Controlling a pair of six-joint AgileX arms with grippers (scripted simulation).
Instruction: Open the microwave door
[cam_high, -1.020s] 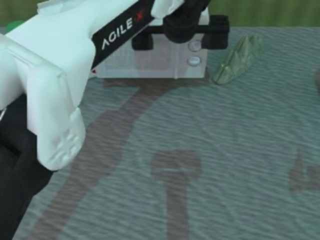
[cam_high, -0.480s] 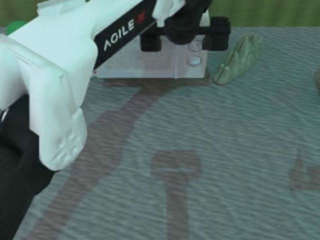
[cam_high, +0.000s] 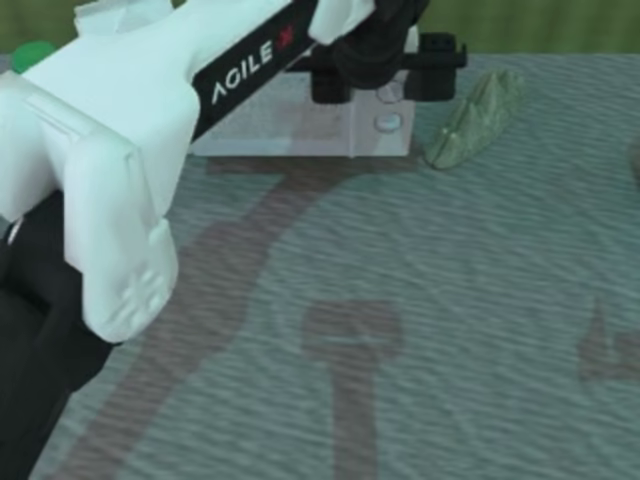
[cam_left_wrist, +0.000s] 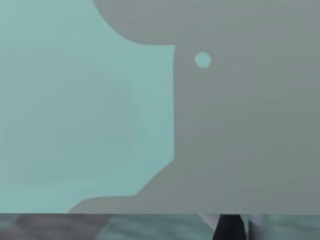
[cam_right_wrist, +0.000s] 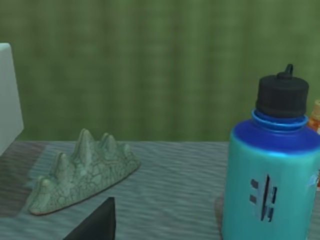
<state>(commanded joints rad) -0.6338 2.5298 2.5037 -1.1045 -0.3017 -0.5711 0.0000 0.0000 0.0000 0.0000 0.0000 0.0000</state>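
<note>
Microwave door (cam_high: 290, 125) shut at the tabletop's far edge, likely a stiff, light hinged panel best hooked at its free edge beside the knobs (cam_high: 388, 122); left end effector (cam_high: 388, 72) spread wide just above; right end effector's state unseen.

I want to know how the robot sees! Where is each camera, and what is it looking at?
Top view: above the table, looking down; shows the left arm reaching to the microwave, its left gripper over the knob side.
Left wrist view: on the left arm, pressed close to a flat grey and pale teal surface; hardly anything else shows.
Right wrist view: on the right arm, looking along the table at a blue bottle.
Shared: top and right wrist views both show the green ridged ornament.
</note>
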